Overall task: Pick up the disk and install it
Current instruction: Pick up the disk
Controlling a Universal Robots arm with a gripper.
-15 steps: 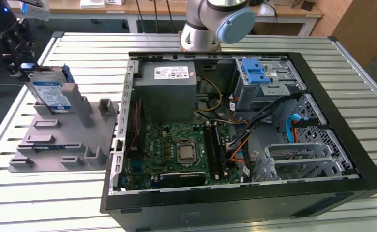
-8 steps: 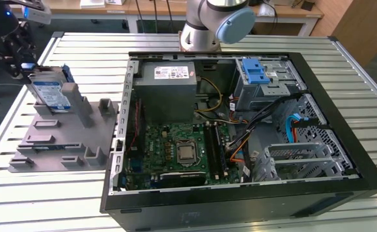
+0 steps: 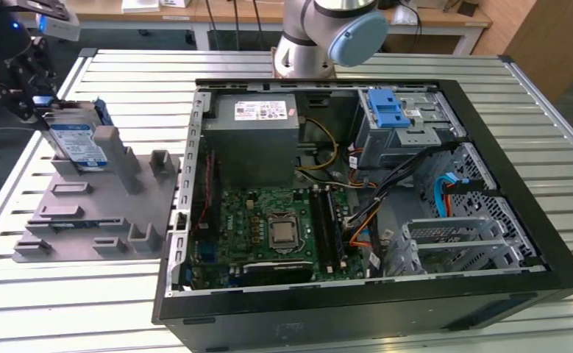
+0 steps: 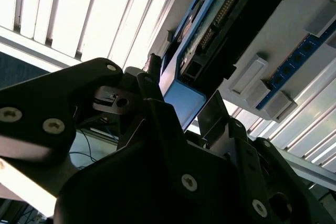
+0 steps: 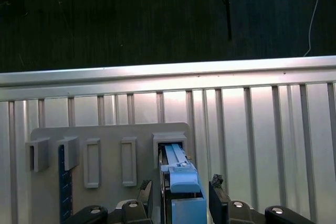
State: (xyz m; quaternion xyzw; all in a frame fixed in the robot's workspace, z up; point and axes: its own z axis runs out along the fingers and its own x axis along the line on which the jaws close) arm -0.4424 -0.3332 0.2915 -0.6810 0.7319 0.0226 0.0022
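Note:
The disk, silver with a blue-and-white label and blue side rails, stands on edge in a slot of the grey holder block at the exterior view's left. My gripper hangs at its upper end. In the first wrist view my gripper straddles the disk's blue rail, with a dark fingertip on each side and a thin gap showing. In the second wrist view my gripper brackets the disk the same way, open around it. The drive bay in the computer case carries a blue latch piece.
The open computer case lies on the slatted metal table, with a power supply, motherboard and loose cables inside. The arm's base stands behind the case. The table edge runs just beyond the holder.

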